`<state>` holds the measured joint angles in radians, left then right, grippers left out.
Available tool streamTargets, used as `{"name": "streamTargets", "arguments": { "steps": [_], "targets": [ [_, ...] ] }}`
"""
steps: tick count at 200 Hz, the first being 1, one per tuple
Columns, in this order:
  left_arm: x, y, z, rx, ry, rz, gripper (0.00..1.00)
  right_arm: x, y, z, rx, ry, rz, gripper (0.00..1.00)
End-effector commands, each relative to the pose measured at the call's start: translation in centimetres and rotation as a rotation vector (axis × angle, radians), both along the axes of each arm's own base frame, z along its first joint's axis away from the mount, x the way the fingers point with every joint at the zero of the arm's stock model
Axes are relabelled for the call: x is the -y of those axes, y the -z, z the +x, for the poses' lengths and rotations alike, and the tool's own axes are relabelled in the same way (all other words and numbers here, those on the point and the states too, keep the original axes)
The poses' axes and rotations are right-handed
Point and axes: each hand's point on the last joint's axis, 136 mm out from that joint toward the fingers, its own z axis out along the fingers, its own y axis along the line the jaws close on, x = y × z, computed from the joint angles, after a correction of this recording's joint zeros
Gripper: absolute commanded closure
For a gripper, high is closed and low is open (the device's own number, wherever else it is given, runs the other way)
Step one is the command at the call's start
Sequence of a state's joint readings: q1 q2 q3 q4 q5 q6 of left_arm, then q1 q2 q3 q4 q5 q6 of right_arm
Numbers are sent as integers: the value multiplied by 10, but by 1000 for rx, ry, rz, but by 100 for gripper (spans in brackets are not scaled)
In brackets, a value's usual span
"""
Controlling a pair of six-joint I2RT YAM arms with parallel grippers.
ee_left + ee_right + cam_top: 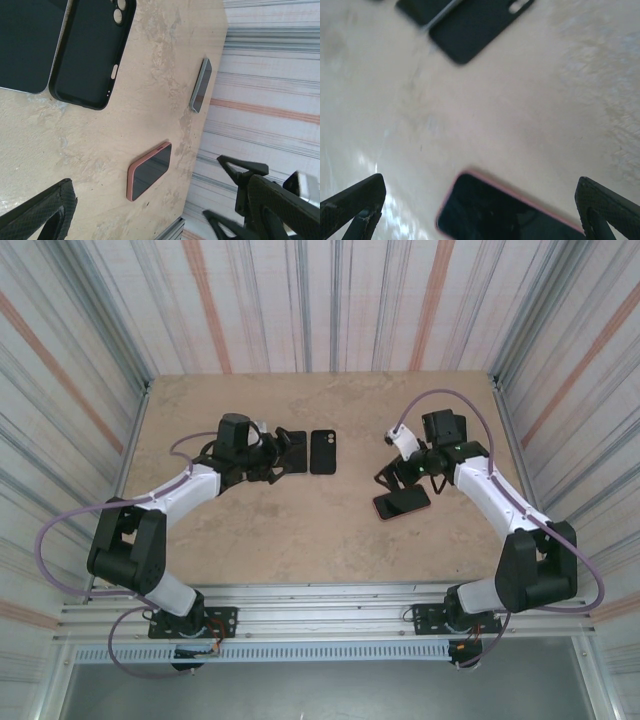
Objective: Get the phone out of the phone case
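A phone in a pink phone case (402, 503) lies screen up on the table at the right. It also appears as the pink-cased phone (149, 171) and the pink-cased phone (505, 215). My right gripper (402, 480) hovers well above it, open, and in the right wrist view the right gripper (480, 210) has one finger on each side with nothing held. My left gripper (272, 458) is open and empty beside a bare black phone (292, 448). An empty black case (323, 452) lies next to that phone, seen closer as the black case (92, 50) beside the black phone (25, 45).
A slim grey slab (201, 85) rests near the table's right edge. The tan table (300, 530) is enclosed by striped walls (330, 300). A metal rail (320, 600) runs along the near edge by the arm bases.
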<state>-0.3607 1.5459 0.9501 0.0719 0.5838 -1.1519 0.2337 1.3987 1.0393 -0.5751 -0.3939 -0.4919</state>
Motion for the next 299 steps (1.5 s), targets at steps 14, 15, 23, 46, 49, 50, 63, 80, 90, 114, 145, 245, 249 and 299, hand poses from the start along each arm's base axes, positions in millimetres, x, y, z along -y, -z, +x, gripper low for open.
{"name": "streamTargets", "arguments": {
  "steps": [14, 15, 23, 46, 49, 50, 63, 80, 90, 114, 145, 245, 249, 299],
  "targets": [
    [3, -25, -7, 67, 40, -16, 8, 30, 30, -51, -47, -372, -266, 1],
    [3, -25, -7, 67, 41, -17, 8, 31, 30, -51, -46, -375, -272, 1],
    [3, -26, -7, 70, 44, -17, 8, 35, 34, -50, -46, -387, -301, 1],
    [3, -29, -10, 79, 50, -17, 8, 40, 40, -44, -32, -433, -348, 1],
    [3, -29, -10, 79, 50, -17, 8, 41, 41, -44, -32, -442, -356, 1],
    [3, -29, -11, 79, 50, -17, 8, 42, 42, -44, -32, -446, -361, 1],
    [2, -29, -12, 80, 51, -18, 8, 52, 53, -42, -35, -503, -443, 1],
    [2, -29, -14, 80, 51, -23, 8, 64, 63, -35, -27, -552, -525, 1],
    [2, -28, -15, 82, 54, -22, 8, 67, 64, -30, -24, -557, -532, 1],
    [2, -29, -16, 88, 60, -21, 8, 64, 72, -22, -25, -617, -556, 1],
    [1, -32, -18, 101, 63, -24, 8, 63, 91, -19, -72, -687, -617, 1],
    [-17, -32, -22, 111, 43, -37, 8, 52, 121, -4, -67, -776, -728, 1],
    [-17, -32, -22, 111, 42, -38, 8, 50, 121, -5, -69, -781, -725, 1],
    [-23, -34, -22, 118, 41, -42, 8, 43, 129, -16, -123, -807, -713, 1]
  ]
}}
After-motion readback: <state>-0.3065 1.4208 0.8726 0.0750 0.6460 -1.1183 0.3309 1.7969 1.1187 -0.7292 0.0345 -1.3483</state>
